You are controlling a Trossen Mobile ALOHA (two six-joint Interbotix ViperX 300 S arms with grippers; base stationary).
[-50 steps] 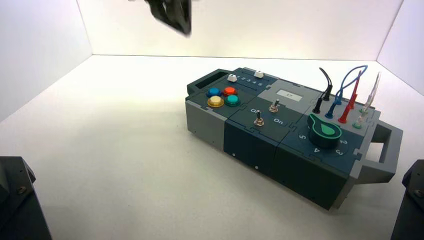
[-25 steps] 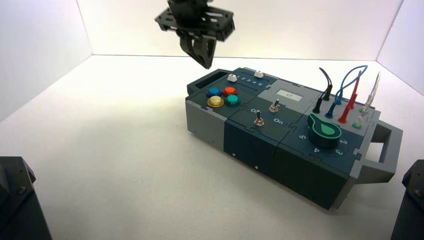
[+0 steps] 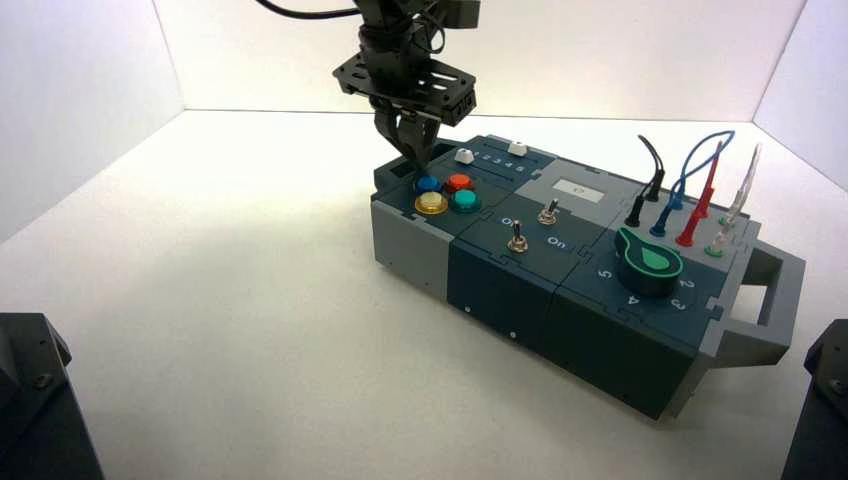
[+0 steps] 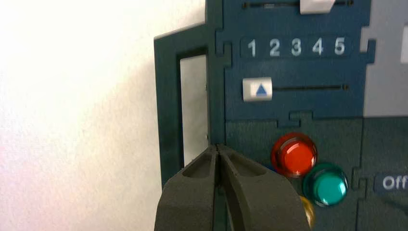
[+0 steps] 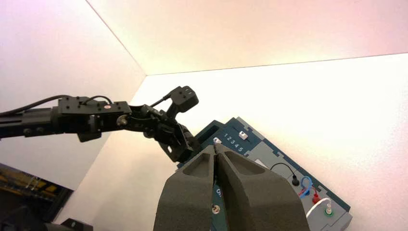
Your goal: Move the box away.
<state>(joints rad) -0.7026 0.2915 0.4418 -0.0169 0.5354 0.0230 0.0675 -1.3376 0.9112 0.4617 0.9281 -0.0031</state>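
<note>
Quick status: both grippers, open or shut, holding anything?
Left gripper: shut, holding nothing, tip by the box's blue button.
Right gripper: shut, holding nothing, raised off the box.

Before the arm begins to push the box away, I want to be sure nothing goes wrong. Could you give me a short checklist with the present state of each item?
1. Left gripper by the blue button of the long grey and dark-teal box: ok.
2. Left gripper fingers closed for pushing: ok.
3. Fingertips clear of the round red button: ok, beside it.
4. Contact with the box: cannot tell.
5. Right gripper out of the way: ok, raised above the box, shut.
6. Coloured cables plugged in: ok.
</note>
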